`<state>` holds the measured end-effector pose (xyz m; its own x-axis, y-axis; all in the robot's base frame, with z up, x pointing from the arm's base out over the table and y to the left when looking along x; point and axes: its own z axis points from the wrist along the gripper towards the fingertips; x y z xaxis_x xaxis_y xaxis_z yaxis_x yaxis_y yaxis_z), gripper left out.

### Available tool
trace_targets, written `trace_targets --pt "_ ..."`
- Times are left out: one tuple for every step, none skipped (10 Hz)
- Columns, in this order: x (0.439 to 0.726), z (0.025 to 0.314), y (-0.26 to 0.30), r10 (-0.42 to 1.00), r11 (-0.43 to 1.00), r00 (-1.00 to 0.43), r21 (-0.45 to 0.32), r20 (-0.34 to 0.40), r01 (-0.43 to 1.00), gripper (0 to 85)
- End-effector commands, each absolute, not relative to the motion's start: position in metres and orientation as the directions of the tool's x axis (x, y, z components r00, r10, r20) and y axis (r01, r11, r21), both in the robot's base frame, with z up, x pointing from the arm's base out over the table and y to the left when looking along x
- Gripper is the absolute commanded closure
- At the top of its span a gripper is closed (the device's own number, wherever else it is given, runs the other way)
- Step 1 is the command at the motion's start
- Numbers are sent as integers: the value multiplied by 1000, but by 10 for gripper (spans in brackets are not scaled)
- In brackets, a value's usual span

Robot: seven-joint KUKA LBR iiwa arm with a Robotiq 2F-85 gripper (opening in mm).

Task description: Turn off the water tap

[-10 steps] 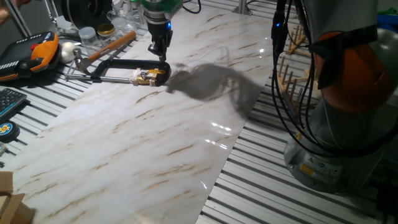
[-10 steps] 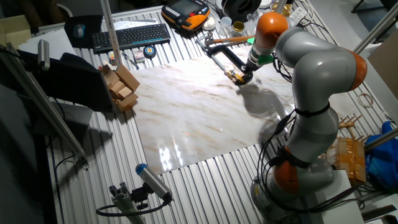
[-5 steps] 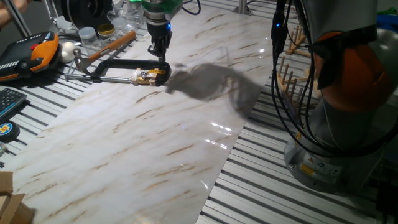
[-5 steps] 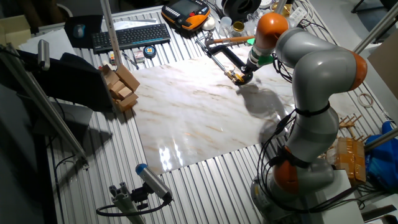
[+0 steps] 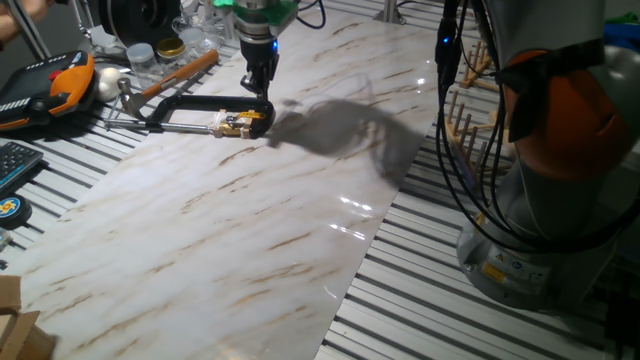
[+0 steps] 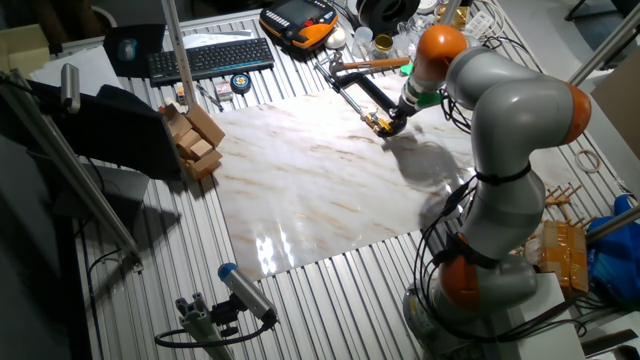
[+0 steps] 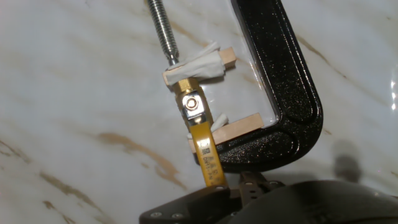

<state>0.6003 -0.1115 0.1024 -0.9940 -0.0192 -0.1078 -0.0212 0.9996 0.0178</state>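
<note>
A small brass tap with a flat yellow lever is seen in the middle of the hand view, pinched between two wooden strips padded with white tissue in a speckled black clamp on a marble-patterned board. A hammer lies upper left of it. The gripper hangs just above; its opening cannot be told.

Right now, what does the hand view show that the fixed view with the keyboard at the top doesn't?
Only the hand view clearly shows the small brass tap with its yellow lever, held between two wooden shims in the black C-clamp, and the screw's threads. Only the fixed view shows the whole arm, the keyboard and the wooden blocks. Both show the clamp on the marble board, with the tool just above it.
</note>
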Motion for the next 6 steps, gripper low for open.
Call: trace_targets --pt "600 101 -113 -15 1000 -994 18 -108 -17 850" --pt "600 98 -114 -8 1000 -994 21 -106 -10 850" --pt "600 96 -113 3 1000 -995 25 -104 1 850" --pt "599 94 -113 13 1000 -994 26 -104 10 850" --pt "599 93 -113 16 1000 -994 26 -104 13 850" --pt "599 92 -113 22 999 -994 28 -104 19 850"
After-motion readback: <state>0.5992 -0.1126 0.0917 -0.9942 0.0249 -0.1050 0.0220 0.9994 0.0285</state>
